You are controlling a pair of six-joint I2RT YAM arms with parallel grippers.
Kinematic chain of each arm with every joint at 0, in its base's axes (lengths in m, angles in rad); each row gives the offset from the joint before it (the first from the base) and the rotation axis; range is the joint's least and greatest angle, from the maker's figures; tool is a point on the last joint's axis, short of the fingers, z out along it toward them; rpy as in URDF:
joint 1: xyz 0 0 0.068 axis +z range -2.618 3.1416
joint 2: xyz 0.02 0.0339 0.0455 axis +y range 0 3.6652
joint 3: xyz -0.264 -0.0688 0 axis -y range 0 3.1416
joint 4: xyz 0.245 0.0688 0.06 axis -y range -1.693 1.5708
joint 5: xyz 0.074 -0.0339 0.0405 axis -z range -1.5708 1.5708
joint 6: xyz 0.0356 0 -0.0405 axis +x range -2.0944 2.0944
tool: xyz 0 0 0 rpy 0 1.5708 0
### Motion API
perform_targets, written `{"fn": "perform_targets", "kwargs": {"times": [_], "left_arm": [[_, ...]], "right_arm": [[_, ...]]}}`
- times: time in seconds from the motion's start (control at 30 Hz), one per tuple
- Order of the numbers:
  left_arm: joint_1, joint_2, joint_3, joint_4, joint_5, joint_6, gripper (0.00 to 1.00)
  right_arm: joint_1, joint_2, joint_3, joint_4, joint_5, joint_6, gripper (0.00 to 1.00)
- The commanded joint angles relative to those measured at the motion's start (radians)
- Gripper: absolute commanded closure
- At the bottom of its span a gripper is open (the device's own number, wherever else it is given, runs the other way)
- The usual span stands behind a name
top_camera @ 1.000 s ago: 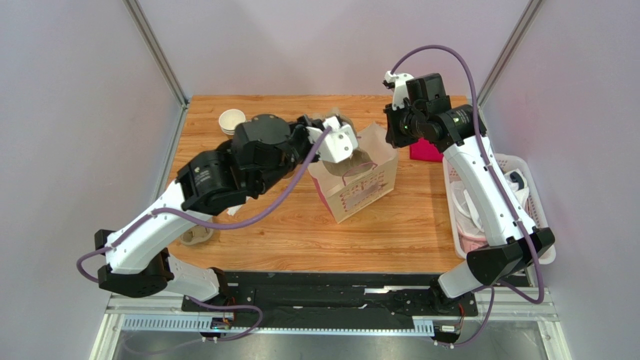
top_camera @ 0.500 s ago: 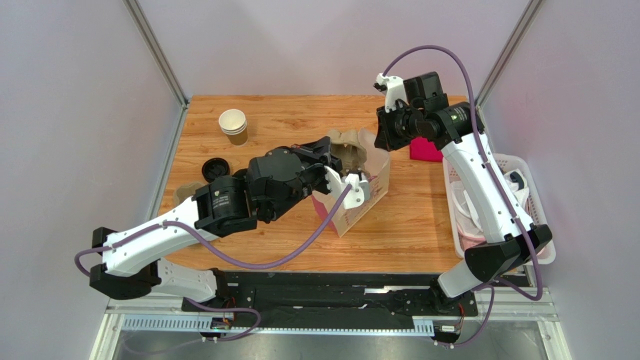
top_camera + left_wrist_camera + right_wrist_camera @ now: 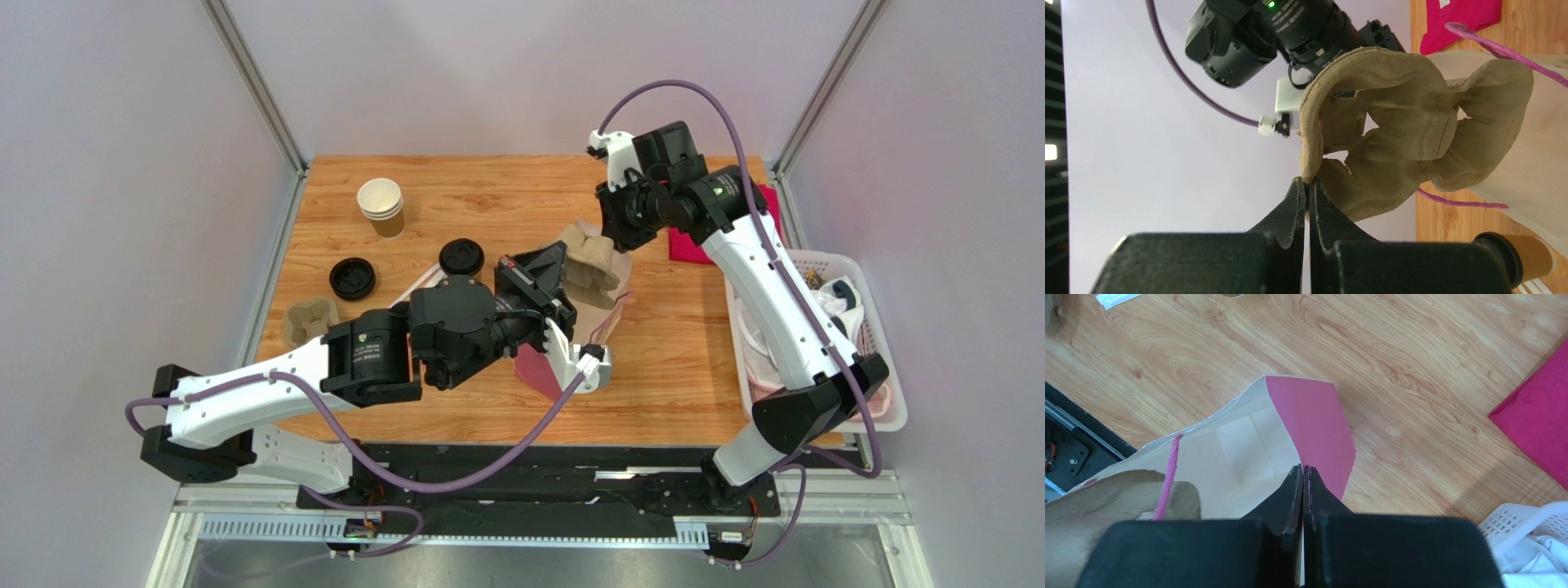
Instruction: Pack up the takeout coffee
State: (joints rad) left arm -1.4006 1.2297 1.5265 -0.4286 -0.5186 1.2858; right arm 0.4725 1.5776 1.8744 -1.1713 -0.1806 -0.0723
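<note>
My left gripper (image 3: 561, 260) (image 3: 1308, 184) is shut on the edge of a tan pulp cup carrier (image 3: 591, 263) (image 3: 1389, 141) and holds it at the mouth of the cream paper bag (image 3: 607, 321) (image 3: 1536, 153). My right gripper (image 3: 612, 235) (image 3: 1304, 469) is shut on the bag's rim and holds it open; the bag's cream inside (image 3: 1241, 441) and pink side panel (image 3: 1315, 422) show below it. A brown cup with a black lid (image 3: 1521, 257) shows partly at the lower right of the left wrist view. It is partly hidden in the top view.
A stack of open paper cups (image 3: 382, 206) stands at the back left. A loose black lid (image 3: 352, 277) (image 3: 461, 256) and a second pulp carrier (image 3: 309, 321) lie on the left. A pink cloth (image 3: 693, 245) and a white basket (image 3: 877, 404) are on the right.
My left arm has swung back toward the near side, bringing the carrier with it to the bag's mouth. The bag has tipped and shifted nearer. My right gripper has moved left with the rim.
</note>
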Motion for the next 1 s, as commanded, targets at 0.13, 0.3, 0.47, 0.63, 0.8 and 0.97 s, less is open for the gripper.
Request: {"fn": "perform_targets", "kwargs": {"times": [0.13,0.3,0.47,0.63,0.8,0.97], "left_arm": [[-0.003,0.019,0.004,-0.113,0.100,0.061,1.00],[0.009,0.056,0.085,-0.214,0.080,0.009,1.00],[0.026,0.112,0.193,-0.398,0.095,-0.133,1.00],[0.055,0.120,0.196,-0.458,0.141,-0.249,1.00],[0.057,0.126,0.167,-0.493,0.150,-0.373,1.00],[0.057,0.122,0.110,-0.492,0.151,-0.414,1.00]], "right_arm": [[0.041,-0.045,0.028,0.004,-0.068,-0.099,1.00],[0.063,-0.071,0.054,-0.019,-0.115,-0.213,1.00],[0.089,-0.087,0.080,-0.010,-0.105,-0.265,1.00],[0.156,-0.103,0.075,0.008,-0.051,-0.337,1.00],[0.192,-0.085,0.063,0.007,-0.023,-0.354,1.00],[0.198,-0.074,0.078,-0.004,-0.066,-0.366,1.00]]}}
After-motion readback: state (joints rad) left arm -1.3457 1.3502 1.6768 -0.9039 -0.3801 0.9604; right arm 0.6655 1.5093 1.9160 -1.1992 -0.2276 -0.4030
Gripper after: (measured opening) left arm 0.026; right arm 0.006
